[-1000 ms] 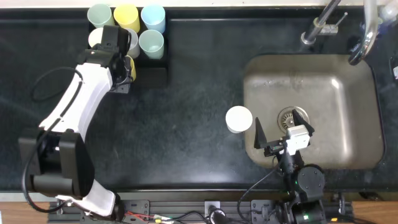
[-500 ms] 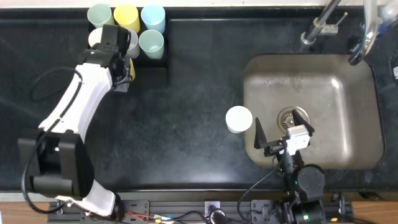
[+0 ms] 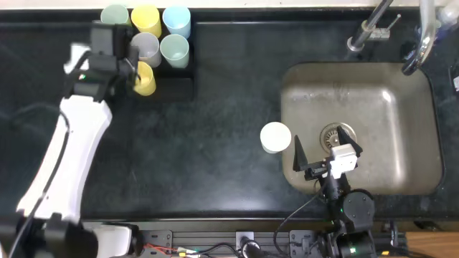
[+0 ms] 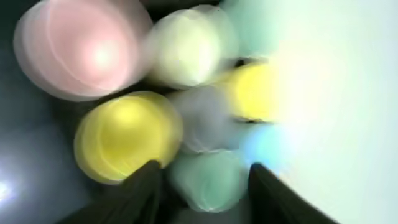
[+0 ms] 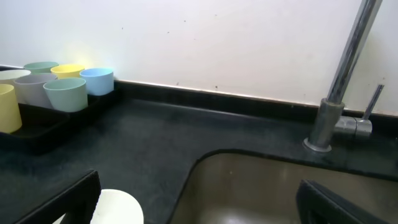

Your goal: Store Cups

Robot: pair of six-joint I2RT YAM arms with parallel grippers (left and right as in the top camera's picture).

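A black tray point(image 3: 179, 84) at the back left of the counter holds several cups: green point(image 3: 115, 14), yellow point(image 3: 145, 18), blue point(image 3: 176, 20), grey point(image 3: 148, 46), mint point(image 3: 174, 50) and a second yellow one point(image 3: 144, 77). My left gripper point(image 3: 115, 46) hangs lifted over the tray's left side. In the blurred left wrist view this gripper point(image 4: 208, 186) is open and holds nothing, with a pink cup point(image 4: 81, 50) and the other cups below it. A white cup point(image 3: 275, 137) stands on the counter by the sink, beside my open right gripper point(image 3: 320, 147); the white cup point(image 5: 118, 208) sits near that gripper's finger.
The steel sink point(image 3: 387, 107) fills the right side, with a faucet point(image 3: 373, 25) behind it. Dark counter lies between the tray and the sink. The right wrist view shows the tray's cups point(image 5: 65, 93) far off against a white wall.
My left arm has swung left over the tray, uncovering the front yellow cup. The right arm and the white cup have stayed put.
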